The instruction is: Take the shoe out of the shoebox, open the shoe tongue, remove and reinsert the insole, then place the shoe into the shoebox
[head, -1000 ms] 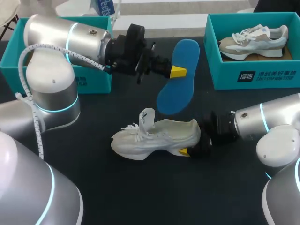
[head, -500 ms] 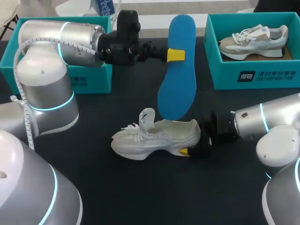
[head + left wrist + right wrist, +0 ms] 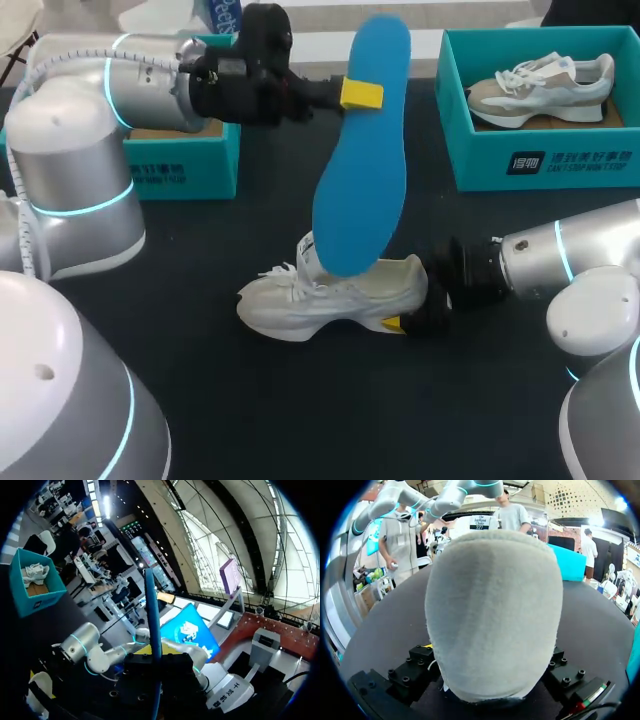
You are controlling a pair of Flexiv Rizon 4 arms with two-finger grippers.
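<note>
My left gripper [image 3: 360, 95] is shut on a blue insole [image 3: 362, 170] and holds it in the air, tilted, with its lower end over the tongue of the white shoe [image 3: 335, 295]. In the left wrist view the insole [image 3: 151, 605] shows edge-on, rising from between the fingers. The shoe stands on its sole on the black table [image 3: 250, 400], toe to the left. My right gripper [image 3: 405, 318] is shut on the shoe's heel, coming in from the right. The heel [image 3: 492, 605] fills the right wrist view between the fingers.
A teal shoebox [image 3: 190, 170] stands at the back left under my left arm. A second teal shoebox [image 3: 540, 165] at the back right holds a beige and white shoe [image 3: 545, 85]. Bare table lies in front of the white shoe.
My left arm swung back and left, raising the insole and turning it more upright; its lower end now overlaps the shoe's tongue. The right arm and shoe stayed still.
</note>
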